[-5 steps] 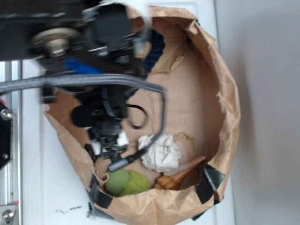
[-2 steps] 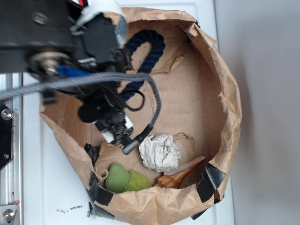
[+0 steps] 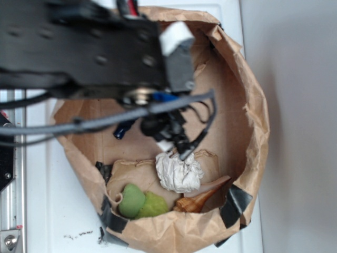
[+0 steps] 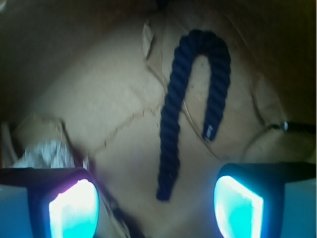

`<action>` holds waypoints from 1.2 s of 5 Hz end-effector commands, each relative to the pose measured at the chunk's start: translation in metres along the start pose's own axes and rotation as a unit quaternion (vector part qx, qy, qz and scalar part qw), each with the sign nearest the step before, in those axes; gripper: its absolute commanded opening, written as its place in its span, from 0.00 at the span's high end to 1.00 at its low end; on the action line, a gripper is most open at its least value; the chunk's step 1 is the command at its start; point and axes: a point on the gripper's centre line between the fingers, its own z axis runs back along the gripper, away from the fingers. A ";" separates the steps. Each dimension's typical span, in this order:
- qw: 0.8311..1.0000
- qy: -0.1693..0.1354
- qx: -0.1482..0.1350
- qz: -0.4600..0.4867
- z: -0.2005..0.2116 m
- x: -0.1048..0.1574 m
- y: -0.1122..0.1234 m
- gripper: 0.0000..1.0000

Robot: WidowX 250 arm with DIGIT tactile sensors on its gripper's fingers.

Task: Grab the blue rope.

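Note:
In the wrist view the blue rope (image 4: 173, 114) lies bent like a cane on the brown paper floor, its curve at the far end. Its long straight leg runs toward me and ends just ahead of the gap between my fingers. My gripper (image 4: 156, 206) is open above it, with glowing cyan pads (image 4: 74, 208) at the left and right and nothing between them. In the exterior view the arm hides most of the rope; only a dark blue end (image 3: 122, 130) shows left of the gripper (image 3: 171, 136).
Everything sits inside a wide brown paper bag (image 3: 255, 110) with rolled walls and black tape. A crumpled white paper ball (image 3: 179, 171) lies just below the gripper, with green soft pieces (image 3: 139, 203) and a brown seashell (image 3: 202, 197) near the front wall. A grey cable (image 3: 105, 121) crosses the bag.
The arm has swung right and toward the bag's middle, now covering most of the rope in the exterior view. The gripper sits nearer the white paper ball.

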 end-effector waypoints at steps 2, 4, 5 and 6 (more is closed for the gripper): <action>0.997 -0.058 -0.037 -0.019 -0.027 -0.001 0.006 0.00; 0.996 -0.084 -0.035 -0.021 -0.043 -0.015 0.006 0.00; 0.996 -0.077 -0.041 -0.029 -0.049 -0.009 0.002 0.00; 0.996 -0.064 -0.039 -0.040 -0.062 -0.004 -0.002 0.00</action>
